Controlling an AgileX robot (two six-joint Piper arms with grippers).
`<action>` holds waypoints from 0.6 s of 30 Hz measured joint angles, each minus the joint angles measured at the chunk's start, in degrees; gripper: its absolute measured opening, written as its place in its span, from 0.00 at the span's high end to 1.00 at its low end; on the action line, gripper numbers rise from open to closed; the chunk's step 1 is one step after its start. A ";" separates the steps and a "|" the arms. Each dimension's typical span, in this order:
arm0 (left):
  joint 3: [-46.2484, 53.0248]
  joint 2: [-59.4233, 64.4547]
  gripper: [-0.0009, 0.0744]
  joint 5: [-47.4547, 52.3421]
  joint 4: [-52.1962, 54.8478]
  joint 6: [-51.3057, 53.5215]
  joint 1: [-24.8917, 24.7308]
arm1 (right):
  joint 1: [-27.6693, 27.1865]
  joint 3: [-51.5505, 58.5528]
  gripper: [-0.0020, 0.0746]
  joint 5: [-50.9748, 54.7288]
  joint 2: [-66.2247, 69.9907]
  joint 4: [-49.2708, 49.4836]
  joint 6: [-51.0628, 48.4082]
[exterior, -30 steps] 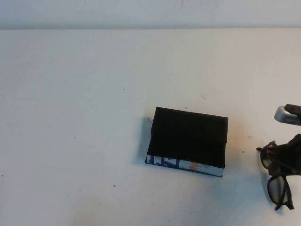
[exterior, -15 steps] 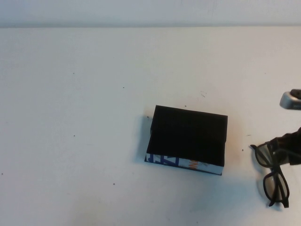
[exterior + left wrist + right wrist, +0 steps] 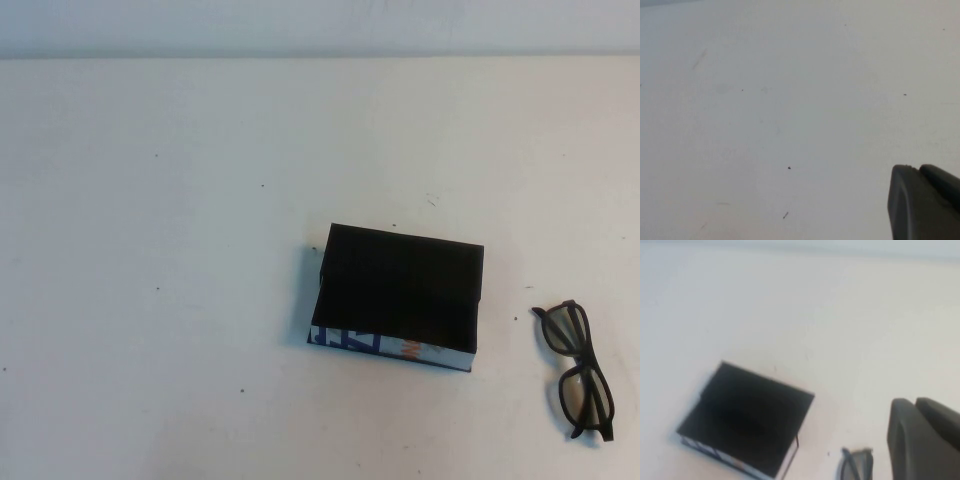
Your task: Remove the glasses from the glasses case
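Observation:
The glasses case [image 3: 400, 290] is a black shallow box with a white front edge printed in blue and orange, lying at the table's middle. The black glasses [image 3: 586, 394] lie flat on the table to the right of the case, apart from it, arms folded. Neither gripper shows in the high view. In the right wrist view my right gripper [image 3: 914, 402] is raised above the table with its fingers together, empty; the case [image 3: 747, 417] and one end of the glasses [image 3: 856, 465] show below. My left gripper [image 3: 918, 169] hovers over bare table, fingers together, empty.
The white table [image 3: 180, 250] has small dark specks. Its far edge meets a pale wall at the top of the high view.
My right gripper let go of the glasses and pulled back out of the high view to the right. The glasses now rest on the table. The case has not moved.

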 joint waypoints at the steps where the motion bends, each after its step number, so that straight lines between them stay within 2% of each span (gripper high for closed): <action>1: 0.00 0.00 0.99 0.00 0.00 0.00 0.00 | 0.00 0.00 0.99 0.11 -2.22 0.15 -0.12; 8: 0.00 0.00 0.99 0.00 0.00 0.00 0.00 | 0.00 0.00 0.99 7.84 -11.90 0.16 -0.12; 18: 0.00 0.00 0.99 0.00 0.00 0.00 0.00 | 0.00 0.00 0.99 22.19 -13.29 -2.19 0.74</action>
